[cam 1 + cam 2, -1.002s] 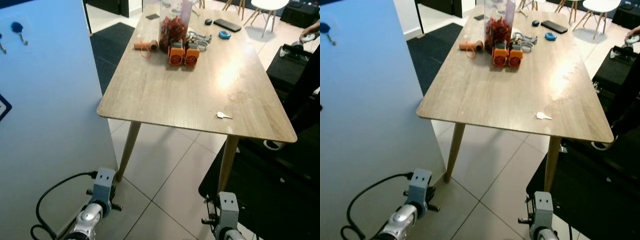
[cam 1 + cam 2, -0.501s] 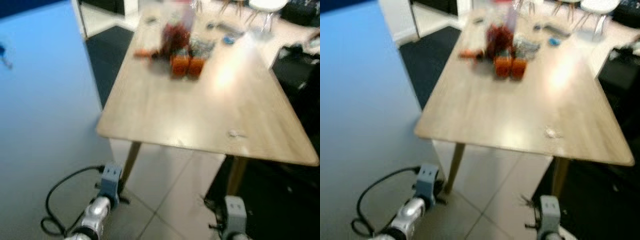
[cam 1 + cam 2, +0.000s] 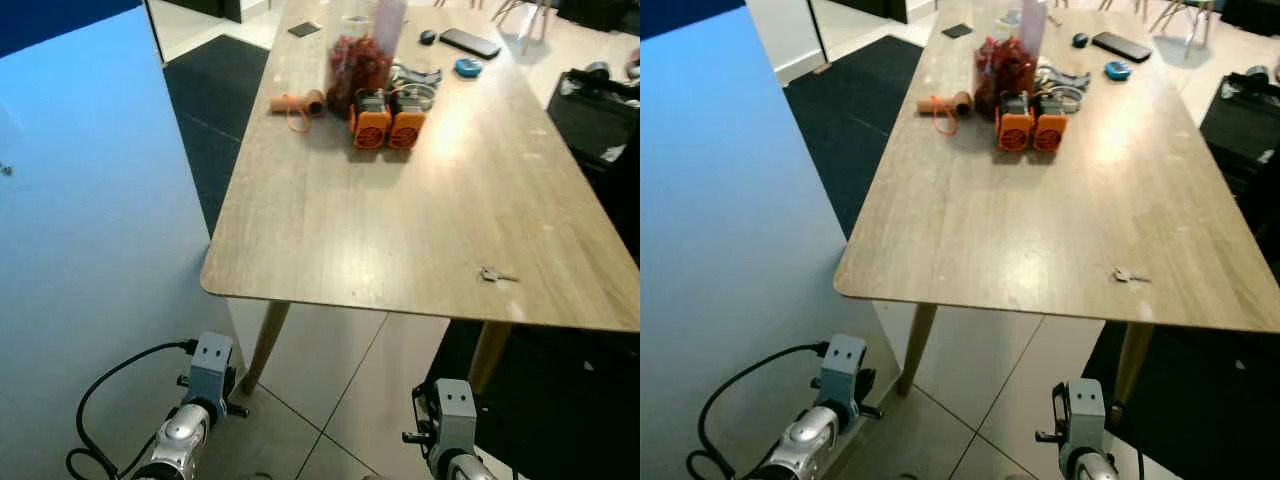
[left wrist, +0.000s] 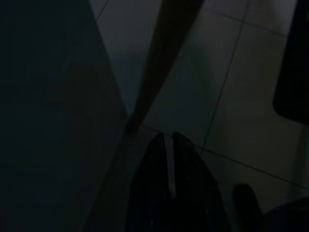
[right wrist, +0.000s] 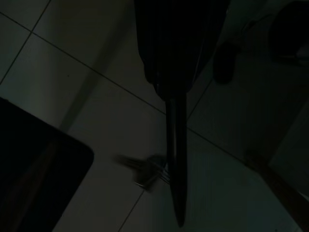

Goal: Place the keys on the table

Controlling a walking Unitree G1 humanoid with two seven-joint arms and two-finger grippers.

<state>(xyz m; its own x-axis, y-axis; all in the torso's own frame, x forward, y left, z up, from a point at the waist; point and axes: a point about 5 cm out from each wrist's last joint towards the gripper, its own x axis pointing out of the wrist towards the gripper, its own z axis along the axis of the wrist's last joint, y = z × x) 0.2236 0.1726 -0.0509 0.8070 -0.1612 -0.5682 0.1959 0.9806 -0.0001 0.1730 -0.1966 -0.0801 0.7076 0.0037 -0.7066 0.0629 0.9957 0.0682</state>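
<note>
The view has steadied nearer the table (image 3: 330, 220); key (image 3: 495, 275) unmoved, both tools hang pressed narrow.

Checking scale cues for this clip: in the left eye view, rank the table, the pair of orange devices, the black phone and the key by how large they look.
1. Table, by far the largest.
2. Pair of orange devices.
3. Black phone; it lies farther from the camera, so its true size against the devices is unsure.
4. Key, smallest.
</note>
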